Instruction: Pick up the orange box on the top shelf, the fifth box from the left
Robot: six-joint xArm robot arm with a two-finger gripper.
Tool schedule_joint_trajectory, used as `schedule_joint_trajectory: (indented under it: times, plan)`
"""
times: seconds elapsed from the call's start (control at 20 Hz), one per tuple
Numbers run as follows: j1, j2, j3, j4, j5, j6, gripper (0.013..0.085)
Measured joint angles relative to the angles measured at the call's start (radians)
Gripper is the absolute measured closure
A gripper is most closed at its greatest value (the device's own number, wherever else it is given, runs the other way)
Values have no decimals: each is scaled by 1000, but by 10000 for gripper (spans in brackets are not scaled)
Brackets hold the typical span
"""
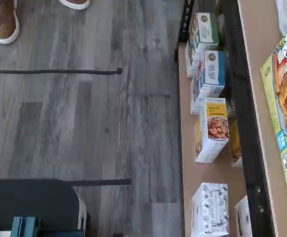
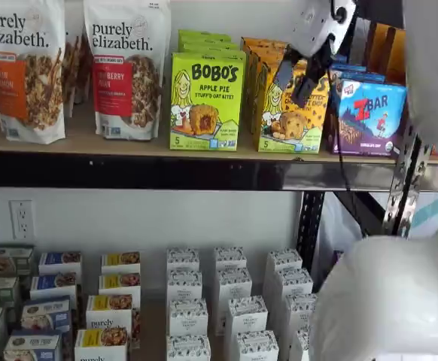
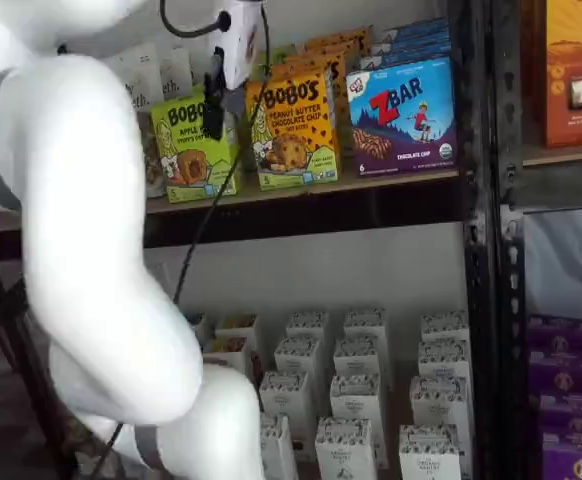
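The orange box (image 2: 290, 120) stands on the top shelf (image 2: 129, 171), yellow-orange and printed Bobo's Peanut Butter Chocolate Chip, with more like it behind; it shows in both shelf views (image 3: 293, 135). My gripper (image 2: 297, 77) hangs just in front of its upper face, fingers tilted, with a gap between them and nothing in them. In a shelf view only one black finger (image 3: 214, 105) shows side-on, left of the box. The wrist view shows the shelf board (image 1: 262, 29) and its black rail (image 1: 242, 98); the orange box is out of that view.
A lime-green Apple Pie box (image 2: 205, 101) stands left of the orange box and also shows in the wrist view (image 1: 284, 118). A blue ZBar box (image 2: 371, 113) stands to the right. Granola bags (image 2: 125, 68) stand further left. Small white boxes (image 2: 230, 301) fill the lower level. My white arm (image 3: 101, 250) fills the foreground.
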Motion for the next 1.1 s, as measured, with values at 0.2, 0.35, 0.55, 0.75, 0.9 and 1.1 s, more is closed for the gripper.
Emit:
schedule_joint_trajectory:
  times: [0.2, 0.35, 0.55, 0.75, 0.9, 1.1]
  plan:
    - [25, 84, -117, 5, 137, 38, 130]
    - [43, 92, -138, 7, 138, 60, 130]
    - [46, 47, -87, 43, 39, 70, 130]
    - [40, -14, -14, 96, -86, 71, 130]
    - [39, -55, 33, 125, -171, 74, 130]
    - [64, -112, 103, 118, -320, 86, 130]
